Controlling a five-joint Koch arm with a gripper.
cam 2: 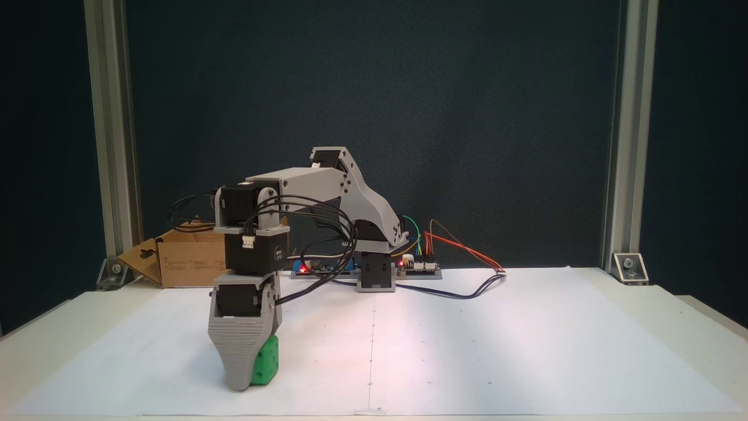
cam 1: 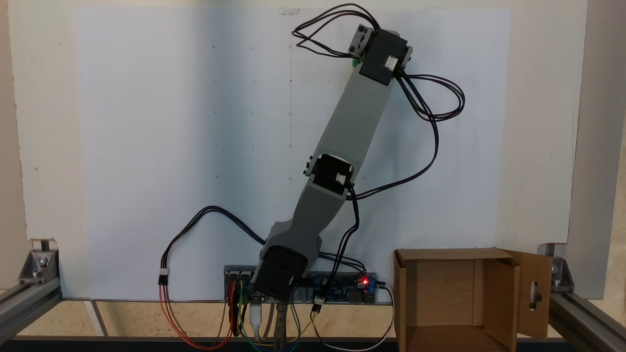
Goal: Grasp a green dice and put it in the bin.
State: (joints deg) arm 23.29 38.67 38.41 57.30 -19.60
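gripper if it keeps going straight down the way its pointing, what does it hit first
The gripper points straight down with its tip already at the white paper, so it would meet that sheet almost at once; the green dice is right at its fingers, though whether they are closed on it can't be told.

No legible text (labels too small)

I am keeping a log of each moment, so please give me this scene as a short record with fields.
arm: reaching out over the white paper
gripper: pointing down at the paper, fingers against the green dice
fingers state: cannot tell, one finger hides the rest
green dice: sits on the paper, partly covered
bin: open cardboard box beside the arm base, nothing seen inside
dice in bin: not yet
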